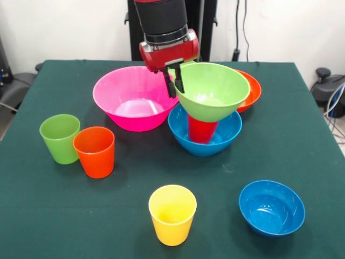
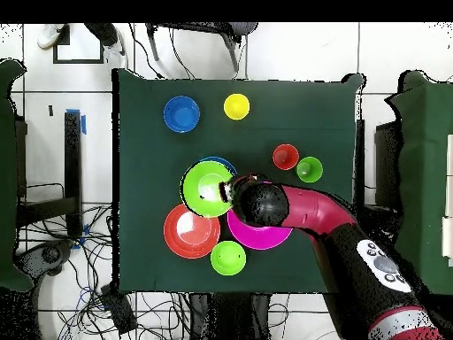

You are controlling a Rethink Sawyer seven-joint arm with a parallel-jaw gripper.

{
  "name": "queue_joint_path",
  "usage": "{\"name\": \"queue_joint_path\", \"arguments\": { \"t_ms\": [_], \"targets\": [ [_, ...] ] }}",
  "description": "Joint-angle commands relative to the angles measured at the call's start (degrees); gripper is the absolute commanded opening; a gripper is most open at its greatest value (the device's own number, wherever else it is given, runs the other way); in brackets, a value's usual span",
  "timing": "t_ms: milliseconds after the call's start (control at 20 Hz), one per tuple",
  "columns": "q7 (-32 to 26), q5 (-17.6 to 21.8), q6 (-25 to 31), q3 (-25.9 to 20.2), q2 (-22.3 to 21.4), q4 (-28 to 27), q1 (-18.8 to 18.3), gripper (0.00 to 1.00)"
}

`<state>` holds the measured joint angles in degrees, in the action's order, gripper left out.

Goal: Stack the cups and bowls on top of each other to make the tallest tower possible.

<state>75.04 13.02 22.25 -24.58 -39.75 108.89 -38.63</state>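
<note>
The tower stands mid-table: the big blue bowl (image 1: 229, 135) holds the upright red cup (image 1: 202, 129), and the big light-green bowl (image 1: 213, 89) rests tilted on that cup. My gripper (image 1: 175, 82) comes down from above with one finger on each side of the green bowl's left rim, shut on it. In the overhead view the gripper (image 2: 232, 189) is at the green bowl's (image 2: 206, 188) edge. The big pink bowl (image 1: 129, 94) is just left of the tower and the wide orange bowl (image 1: 252, 89) is behind it on the right.
The light green cup (image 1: 59, 137) and orange cup (image 1: 95, 152) stand together at the left. The yellow cup (image 1: 172, 214) and small blue bowl (image 1: 271, 208) are at the front. The small light-green bowl (image 2: 228, 258) sits near the robot's base.
</note>
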Motion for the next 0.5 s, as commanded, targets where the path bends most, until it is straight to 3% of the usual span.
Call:
{"name": "queue_joint_path", "arguments": {
  "t_ms": [50, 500],
  "targets": [
    [7.0, 1.7, 0.3, 3.1, 4.9, -3.7, 2.4, 0.00],
    [7.2, 2.1, 0.8, 4.9, 6.6, -5.5, 3.8, 0.00]
  ]
}}
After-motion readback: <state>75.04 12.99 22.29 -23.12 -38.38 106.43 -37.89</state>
